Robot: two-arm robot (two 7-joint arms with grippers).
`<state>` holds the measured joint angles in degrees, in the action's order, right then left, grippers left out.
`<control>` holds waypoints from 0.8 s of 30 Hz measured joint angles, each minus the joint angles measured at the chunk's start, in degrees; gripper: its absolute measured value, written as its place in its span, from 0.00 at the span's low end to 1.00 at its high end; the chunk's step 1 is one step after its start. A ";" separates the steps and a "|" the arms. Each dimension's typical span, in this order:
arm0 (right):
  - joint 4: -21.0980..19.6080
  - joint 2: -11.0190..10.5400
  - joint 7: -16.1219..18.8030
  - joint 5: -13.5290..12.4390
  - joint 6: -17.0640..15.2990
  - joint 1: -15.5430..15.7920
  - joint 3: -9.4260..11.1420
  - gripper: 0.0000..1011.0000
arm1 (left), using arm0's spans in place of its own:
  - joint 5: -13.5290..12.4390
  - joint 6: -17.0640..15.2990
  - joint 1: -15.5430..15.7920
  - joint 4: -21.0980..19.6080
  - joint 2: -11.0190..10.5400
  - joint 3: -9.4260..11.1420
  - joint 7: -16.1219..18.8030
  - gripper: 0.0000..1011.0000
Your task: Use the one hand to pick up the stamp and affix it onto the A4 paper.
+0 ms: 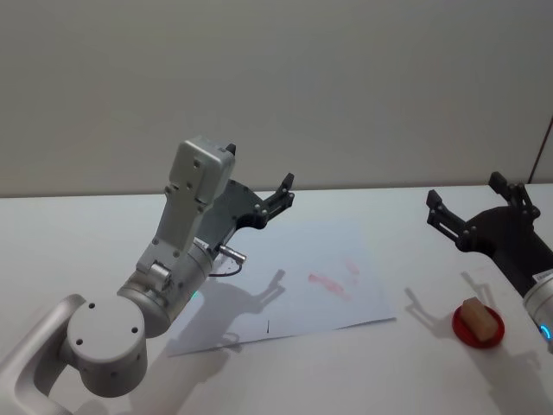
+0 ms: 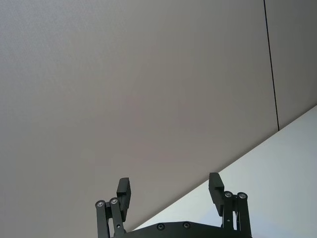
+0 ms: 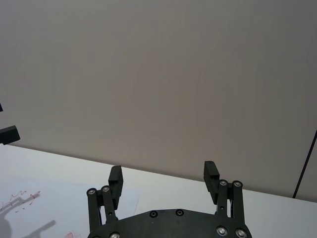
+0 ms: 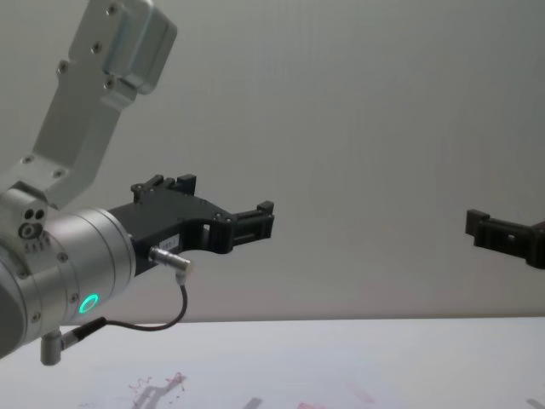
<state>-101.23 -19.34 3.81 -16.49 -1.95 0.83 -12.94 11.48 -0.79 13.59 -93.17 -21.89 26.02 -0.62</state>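
Observation:
The stamp (image 1: 481, 317), a small light-brown block, rests in a red dish (image 1: 467, 333) on the table at the right. My right gripper (image 1: 464, 192) hangs open and empty above the table, a little behind and above the stamp; its two black fingers (image 3: 115, 174) stand wide apart. The A4 paper (image 1: 294, 277), white with red ink marks, lies flat in the middle of the table. My left gripper (image 1: 285, 192) is raised over the paper's far left part, open (image 2: 169, 181) and holding nothing.
The big silver left arm (image 1: 164, 277), with its green-lit ring and cable, looms over the paper's left side. The white table (image 1: 69, 233) meets a plain grey wall behind. A left fingertip (image 3: 10, 134) pokes into the right wrist view.

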 joint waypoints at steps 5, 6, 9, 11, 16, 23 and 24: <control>0.00 0.00 0.01 0.01 0.00 0.00 0.00 0.99 | 0.00 0.00 0.00 0.00 0.00 0.00 0.00 0.99; 0.00 0.00 0.02 0.02 0.00 0.00 0.00 0.99 | 0.00 0.00 0.00 0.00 0.00 0.00 0.00 0.99; 0.00 0.00 0.02 0.03 0.00 0.00 0.00 0.99 | 0.00 0.00 0.00 0.00 0.00 0.00 0.00 0.99; 0.00 0.00 0.02 0.03 0.00 0.00 0.00 0.99 | 0.00 0.00 0.00 0.00 0.00 0.00 0.00 0.99; 0.00 0.00 0.02 0.03 0.00 0.00 0.00 0.99 | 0.00 0.00 0.00 0.00 0.00 0.00 0.00 0.99; 0.00 0.00 0.02 0.03 0.00 0.00 0.00 0.99 | 0.00 0.00 0.00 0.00 0.00 0.00 0.00 0.99; 0.00 0.00 0.02 0.03 0.00 0.00 0.00 0.99 | 0.00 0.00 0.00 0.00 0.00 0.00 0.00 0.99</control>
<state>-101.23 -19.33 3.83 -16.46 -1.95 0.84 -12.94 11.48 -0.79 13.59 -93.18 -21.89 26.02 -0.63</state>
